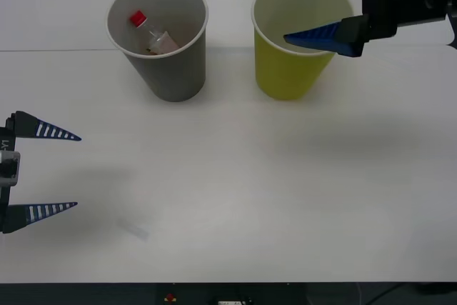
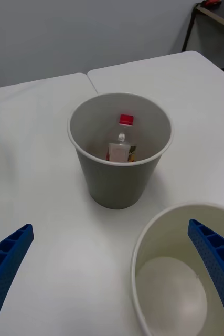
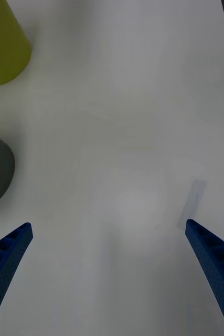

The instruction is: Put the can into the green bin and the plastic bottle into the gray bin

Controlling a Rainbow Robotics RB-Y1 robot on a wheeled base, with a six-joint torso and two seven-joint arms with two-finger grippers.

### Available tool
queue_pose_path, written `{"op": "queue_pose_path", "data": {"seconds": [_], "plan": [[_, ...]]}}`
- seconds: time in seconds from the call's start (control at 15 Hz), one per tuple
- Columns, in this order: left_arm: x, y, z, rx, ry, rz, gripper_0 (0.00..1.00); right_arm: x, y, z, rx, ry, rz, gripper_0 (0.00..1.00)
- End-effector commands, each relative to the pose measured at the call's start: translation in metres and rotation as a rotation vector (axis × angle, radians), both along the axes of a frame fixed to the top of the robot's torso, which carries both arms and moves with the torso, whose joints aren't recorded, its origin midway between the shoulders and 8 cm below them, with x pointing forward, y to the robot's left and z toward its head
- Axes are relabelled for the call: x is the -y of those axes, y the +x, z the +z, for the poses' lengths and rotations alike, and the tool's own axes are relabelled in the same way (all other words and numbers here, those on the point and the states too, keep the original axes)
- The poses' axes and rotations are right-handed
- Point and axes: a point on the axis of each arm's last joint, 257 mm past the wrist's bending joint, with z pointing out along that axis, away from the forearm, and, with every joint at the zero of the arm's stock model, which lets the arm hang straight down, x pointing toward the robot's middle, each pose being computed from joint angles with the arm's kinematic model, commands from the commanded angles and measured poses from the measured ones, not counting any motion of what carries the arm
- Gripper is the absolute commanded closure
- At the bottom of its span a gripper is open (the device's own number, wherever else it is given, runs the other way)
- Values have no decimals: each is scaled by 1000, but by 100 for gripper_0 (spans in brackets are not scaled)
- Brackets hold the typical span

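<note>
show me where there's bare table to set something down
The widest bare patch is the near half of the table, in front of the gray bin and green bin, beside the open left tool. The gap between the bins is narrow. The open right tool crowds the green bin's rim.

Lighting even and bright, diffuse from overhead; the white table (image 1: 235,191) is near washed out. Soft shadows lie under my left gripper (image 1: 77,171) and beside the gray bin (image 2: 117,184). My left wrist view is soft, low in contrast.
</note>
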Motion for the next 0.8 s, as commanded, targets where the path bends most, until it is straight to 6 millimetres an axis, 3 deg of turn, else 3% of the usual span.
{"op": "queue_pose_path", "data": {"seconds": [0.07,0.2,0.53,0.8], "plan": [[0,0,0,0,0,0,0,40,-24,-23,23,-56,37,0],[0,0,0,0,0,0,0,59,-34,-28,53,-46,53,0],[0,0,0,0,0,0,0,102,-55,-66,69,-82,72,0],[0,0,0,0,0,0,0,126,-72,-88,78,-101,82,0]]}}
